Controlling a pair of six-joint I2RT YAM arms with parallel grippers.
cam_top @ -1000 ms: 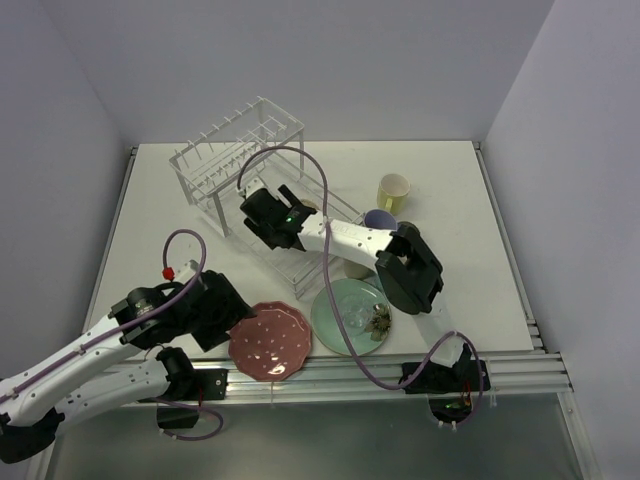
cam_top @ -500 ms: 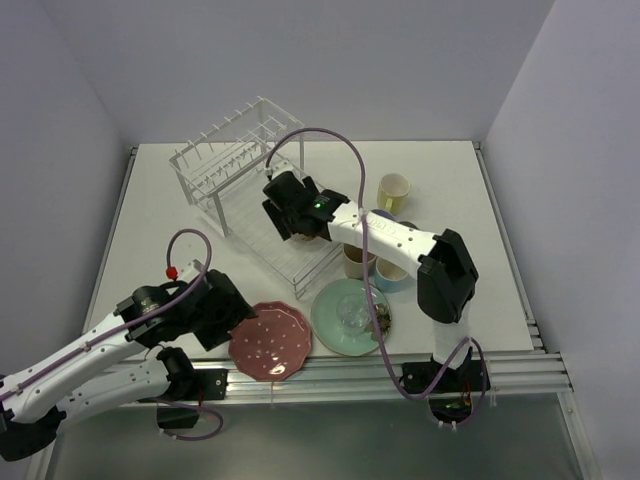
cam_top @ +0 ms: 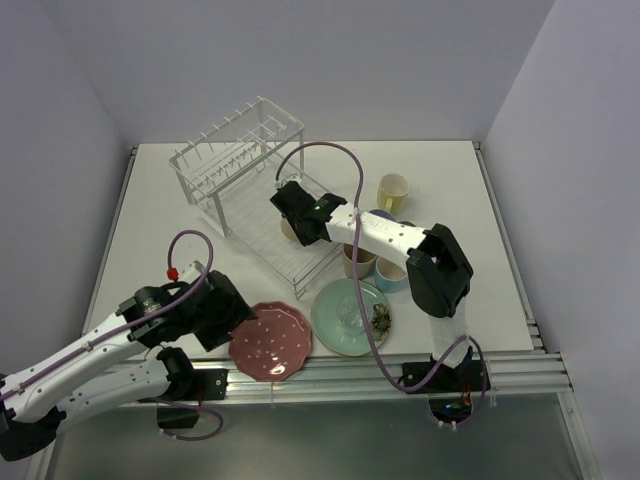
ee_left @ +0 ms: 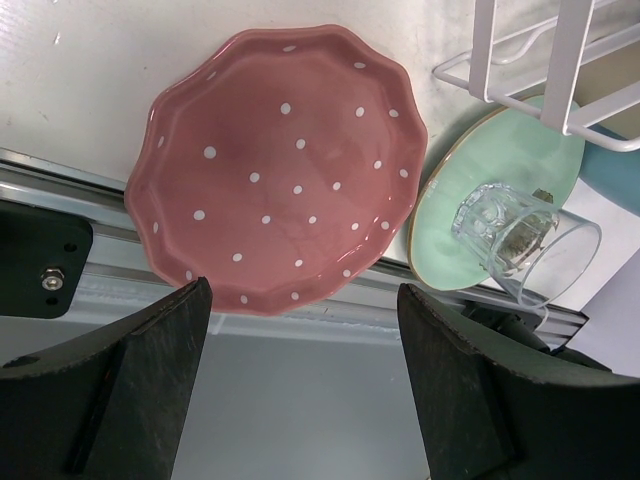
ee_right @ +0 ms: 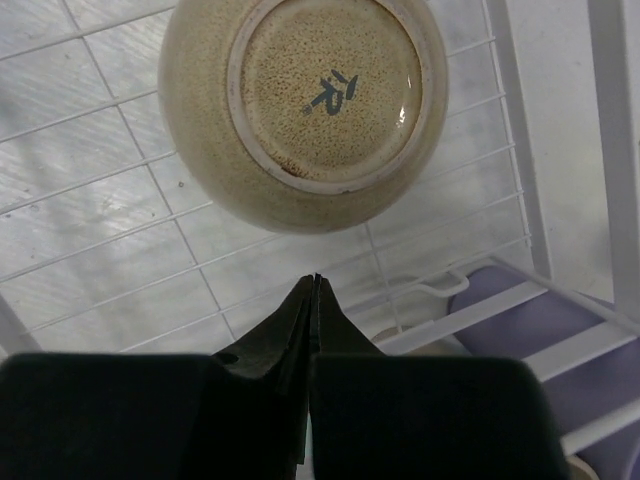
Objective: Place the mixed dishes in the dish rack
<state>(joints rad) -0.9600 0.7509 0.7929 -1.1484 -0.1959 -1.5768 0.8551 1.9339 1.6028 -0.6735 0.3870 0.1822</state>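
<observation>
We find bowl (ee_right: 300,100) inverted on rack (ee_right: 80,215) grid; right gripper (ee_right: 314,290) clenched on nothing, just beside it; we judge bowl step done. Left gripper (ee_left: 300,300) spread wide, empty, over pink plate (ee_left: 285,165) at near table (ee_left: 100,60) edge; we judge plate next: descend, pinch rim, stand upright in rack. Cups (cam_top: 393,190), green plate (cam_top: 345,300), glass (ee_left: 520,235) unracked.

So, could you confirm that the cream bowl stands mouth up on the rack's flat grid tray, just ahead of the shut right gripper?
Not quite: the cream bowl sits mouth down, its foot ring and mark facing up, as the right wrist view shows. Otherwise yes: it is on the dish rack's grid tray, just ahead of the shut right gripper.
</observation>
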